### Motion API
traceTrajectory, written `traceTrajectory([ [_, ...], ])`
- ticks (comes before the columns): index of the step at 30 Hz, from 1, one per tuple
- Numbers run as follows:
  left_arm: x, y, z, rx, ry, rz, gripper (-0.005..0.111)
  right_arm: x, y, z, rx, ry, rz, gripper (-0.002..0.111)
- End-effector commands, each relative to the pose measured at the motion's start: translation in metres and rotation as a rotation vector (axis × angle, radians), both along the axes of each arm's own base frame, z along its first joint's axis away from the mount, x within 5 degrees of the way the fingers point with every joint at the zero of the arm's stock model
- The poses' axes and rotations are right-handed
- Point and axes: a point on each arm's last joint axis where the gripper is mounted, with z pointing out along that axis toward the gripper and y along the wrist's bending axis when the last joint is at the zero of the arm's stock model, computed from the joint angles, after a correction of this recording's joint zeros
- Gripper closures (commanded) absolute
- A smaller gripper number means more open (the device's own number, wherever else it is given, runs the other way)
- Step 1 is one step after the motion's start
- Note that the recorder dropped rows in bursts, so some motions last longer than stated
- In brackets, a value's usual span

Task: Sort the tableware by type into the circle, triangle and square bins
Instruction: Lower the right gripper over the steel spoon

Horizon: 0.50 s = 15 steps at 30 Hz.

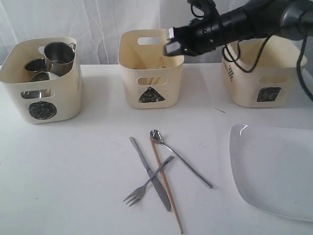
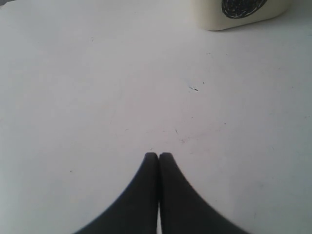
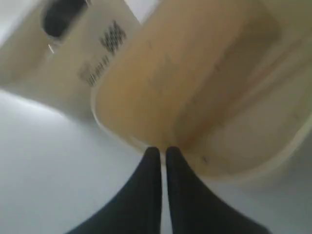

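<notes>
Exterior view: the white table (image 1: 73,166) carries every item.

1. The plate (image 1: 274,171), large, white and squarish with rounded corners, lies flat at the near right. The frame edge cuts it off.
2. Three alike cream bins with cut-out handles stand in a row along the far side, well apart from one another.
   - The circle bin (image 1: 41,93) is at the left.
   - The triangle bin (image 1: 151,73) is in the middle.
   - The square bin (image 1: 264,78) is at the right.
   - Each carries its black scribbled mark on the front wall.
3. The circle bin holds steel vessels. One steel mug (image 1: 59,56) stands upright and highest, and at least two more steel rims show beside it. Which of these are mugs or bowls cannot be told.
4. The contents of the triangle bin are too faint to identify.
5. The cutlery lies loose on the table in front of the triangle bin.
   - The wooden chopstick (image 1: 166,186) is the longest piece.
   - The spoon (image 1: 178,156) lies beside it, its bowl just beside the chopstick's far end.
   - The knife (image 1: 149,172) lies to the left.
   - The fork (image 1: 146,182) lies across both the knife and the chopstick, tines nearest the camera.

Obstructions: the black right arm (image 1: 234,22) reaches across from the right. It covers part of the square bin's rim and the triangle bin's right rear corner.

Right wrist view: the right fingers (image 3: 152,163) are clenched to a sliver of gap, grasp nothing and hang over the triangle bin's rim.

Left wrist view: the left fingers (image 2: 148,165) are clenched, grasp nothing and hang over bare table near the circle bin.
</notes>
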Motion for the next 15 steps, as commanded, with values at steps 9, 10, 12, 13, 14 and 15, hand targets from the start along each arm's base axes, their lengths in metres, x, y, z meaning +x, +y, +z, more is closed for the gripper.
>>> traceTrajectory([
  [9,0.0,0.0,-0.001,-0.004,-0.002,-0.004,0.107,-0.065,-0.024,0.025,-0.305,0.43,-0.067,0.108],
  [10,0.0,0.0,-0.001,-0.004,-0.002,-0.004,0.107,-0.07,-0.022,0.022,-0.317,0.444,-0.057,0.108],
  [12,0.0,0.0,-0.001,-0.004,-0.002,-0.004,0.107,-0.077,-0.018,0.01,-0.331,0.484,-0.032,0.108],
  [13,0.0,0.0,-0.001,-0.004,-0.002,-0.004,0.107,-0.081,-0.015,0.003,-0.338,0.509,-0.02,0.108],
  [14,0.0,0.0,-0.001,-0.004,-0.002,-0.004,0.107,-0.085,-0.011,-0.006,-0.344,0.541,-0.005,0.108],
  [15,0.0,0.0,-0.001,-0.004,-0.002,-0.004,0.107,-0.088,-0.006,-0.016,-0.351,0.572,0.011,0.108],
])
